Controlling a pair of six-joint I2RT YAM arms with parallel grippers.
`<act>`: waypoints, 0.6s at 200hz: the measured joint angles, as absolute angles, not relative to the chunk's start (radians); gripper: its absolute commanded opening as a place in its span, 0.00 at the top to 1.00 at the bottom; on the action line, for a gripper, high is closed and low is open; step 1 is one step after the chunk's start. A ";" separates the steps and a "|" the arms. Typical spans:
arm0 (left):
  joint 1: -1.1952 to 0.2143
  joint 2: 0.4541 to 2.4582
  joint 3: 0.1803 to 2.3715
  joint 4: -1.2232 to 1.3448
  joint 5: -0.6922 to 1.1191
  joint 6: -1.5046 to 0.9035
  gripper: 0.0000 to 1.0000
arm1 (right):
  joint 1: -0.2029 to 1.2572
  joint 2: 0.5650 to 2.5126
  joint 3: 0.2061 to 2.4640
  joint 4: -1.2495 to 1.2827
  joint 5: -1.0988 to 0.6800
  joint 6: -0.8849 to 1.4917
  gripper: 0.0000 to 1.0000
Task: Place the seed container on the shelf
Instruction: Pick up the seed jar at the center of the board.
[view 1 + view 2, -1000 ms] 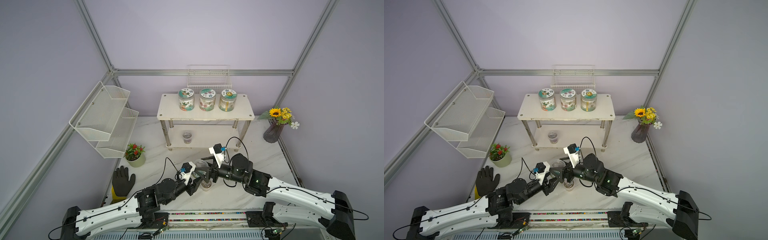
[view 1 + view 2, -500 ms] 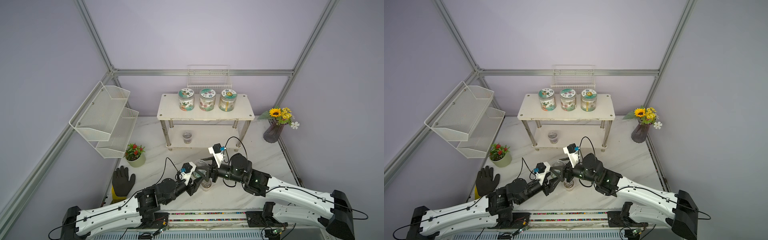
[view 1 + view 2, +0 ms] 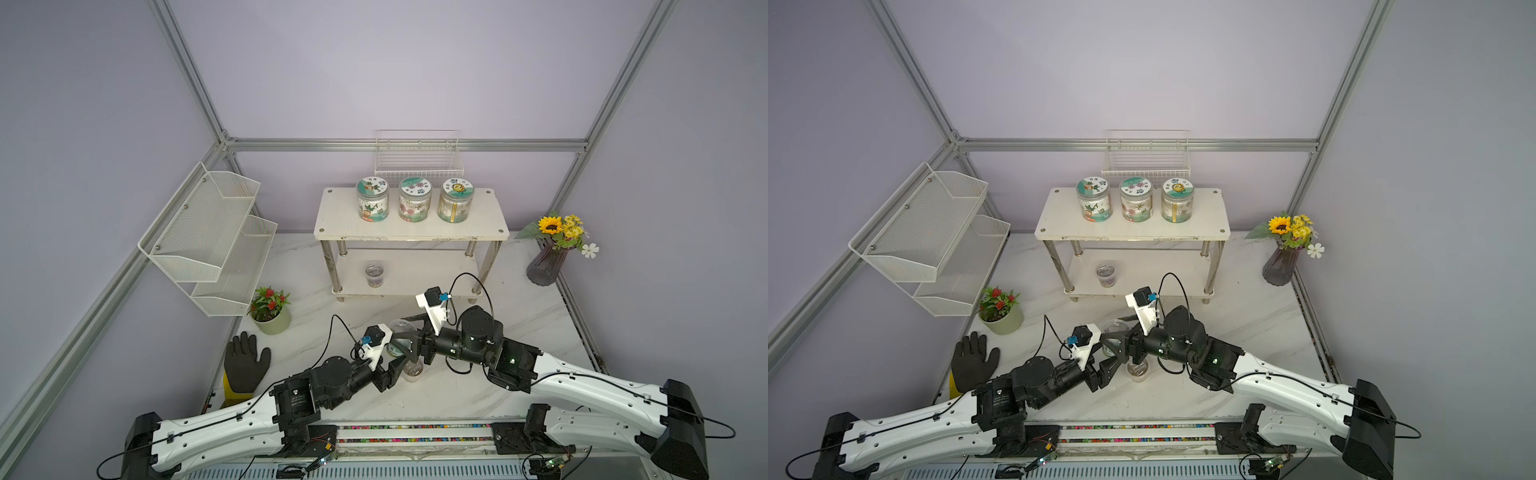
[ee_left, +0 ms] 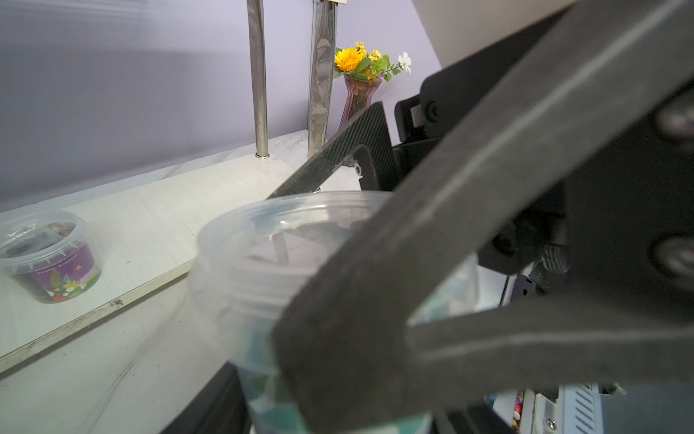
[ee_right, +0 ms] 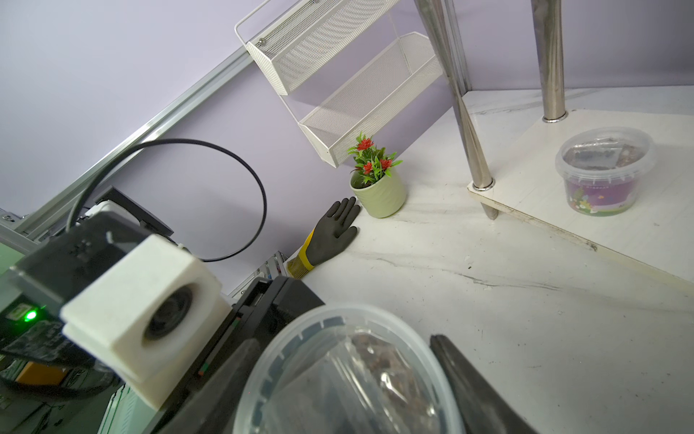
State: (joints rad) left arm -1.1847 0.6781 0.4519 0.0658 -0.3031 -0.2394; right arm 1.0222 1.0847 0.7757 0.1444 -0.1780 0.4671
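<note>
While the seed container [image 4: 263,259], a clear lidded plastic tub with a teal label, is well short of the shelf [image 3: 415,231], it sits just below the centre of both top views, caught between the two grippers over the marble tabletop [image 3: 457,386]. Whether its base touches the marble I cannot tell.

The right gripper [image 5: 345,342] has hold of it. In the right wrist view one dark finger lies against each side of the lid rim, parted only by the tub's width. The left gripper [image 3: 394,369] straddles the tub's lower wall from the opposite side. The right gripper's near finger [image 4: 375,300] crosses in front of the label, and I cannot tell whether the left pair presses the plastic or merely flanks it.

The right arm extends from the lower right corner of the frame. Its white link climbs leftward to a black elbow, and from there the wrist lies nearly level, pointing left. The left arm extends from the lower left corner and runs rightward along the front edge. It bends at a black joint and angles up and right, so the two wrists face each other.

Beyond them the shelf stands at centre frame. A second tub [image 3: 375,275] with a purple label is on its lower board, and three labelled jars [image 3: 414,201] stand in a row on its upper board.
</note>
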 measured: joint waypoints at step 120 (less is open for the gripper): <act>-1.185 0.669 0.452 0.064 -0.303 -0.196 0.12 | 1.022 1.082 0.783 0.122 -0.165 0.458 0.51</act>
